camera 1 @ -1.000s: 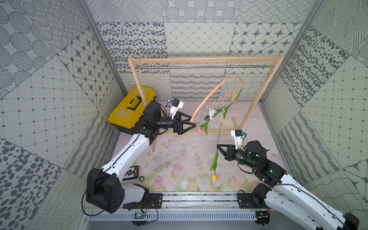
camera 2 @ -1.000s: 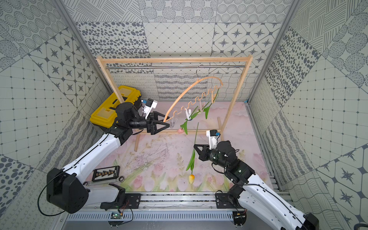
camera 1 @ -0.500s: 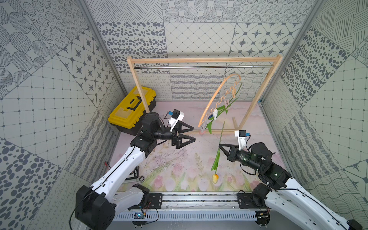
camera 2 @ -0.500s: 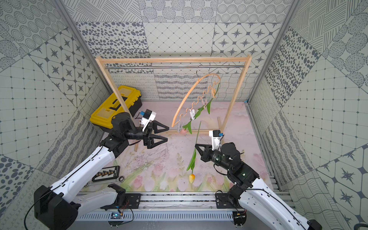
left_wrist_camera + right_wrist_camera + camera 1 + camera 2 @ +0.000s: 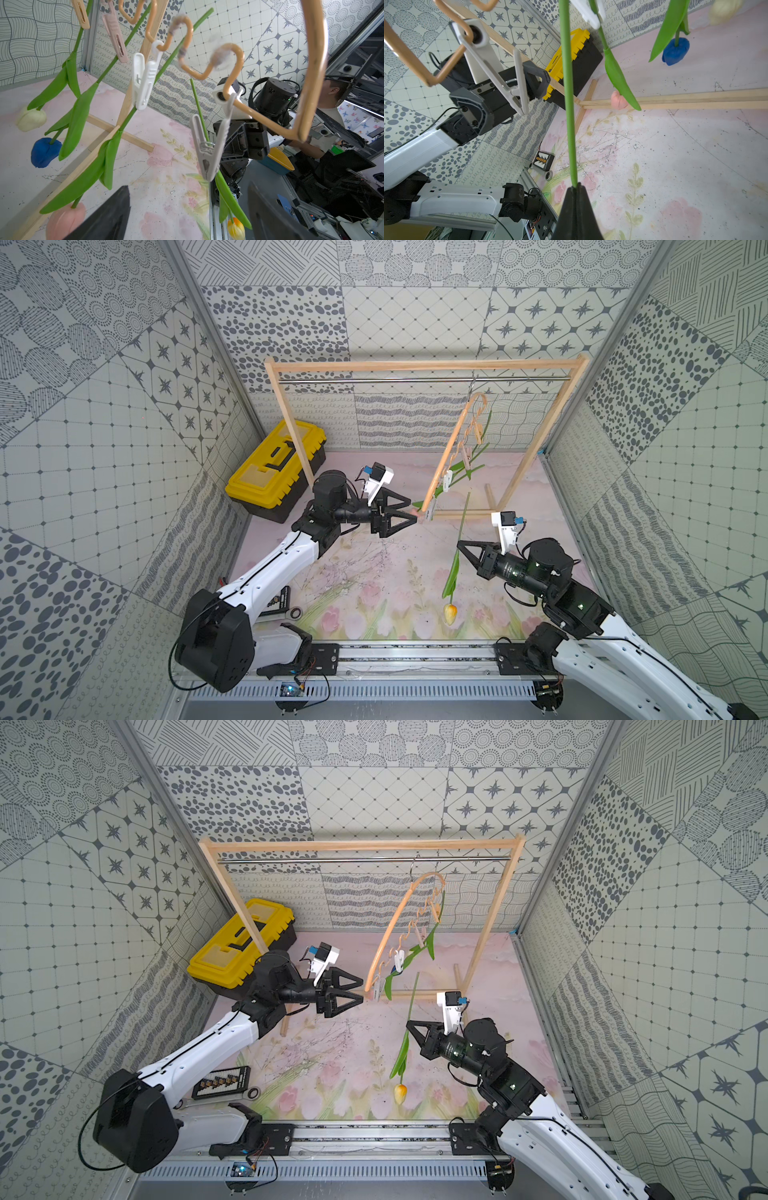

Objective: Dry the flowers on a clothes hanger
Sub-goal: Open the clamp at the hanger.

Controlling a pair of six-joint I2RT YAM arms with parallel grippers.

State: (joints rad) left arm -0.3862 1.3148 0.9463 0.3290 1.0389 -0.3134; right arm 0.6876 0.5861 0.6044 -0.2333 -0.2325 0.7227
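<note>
Yellow-orange tulip (image 5: 452,578) hangs head down, its stem pinched in the closed right gripper (image 5: 459,545), near the clothes hanger (image 5: 448,452) and its empty grey clothespin (image 5: 205,149). Fourth pegging in hand. Left gripper (image 5: 413,511), jaws wide, stands just beside that clothespin and must squeeze it open. Pegged stems crowd one side; below lies open room.

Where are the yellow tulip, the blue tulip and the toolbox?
yellow tulip (image 5: 450,613): a top view, its head.
blue tulip (image 5: 44,151): left wrist view, its head.
toolbox (image 5: 259,477): a top view, its yellow lid.
</note>
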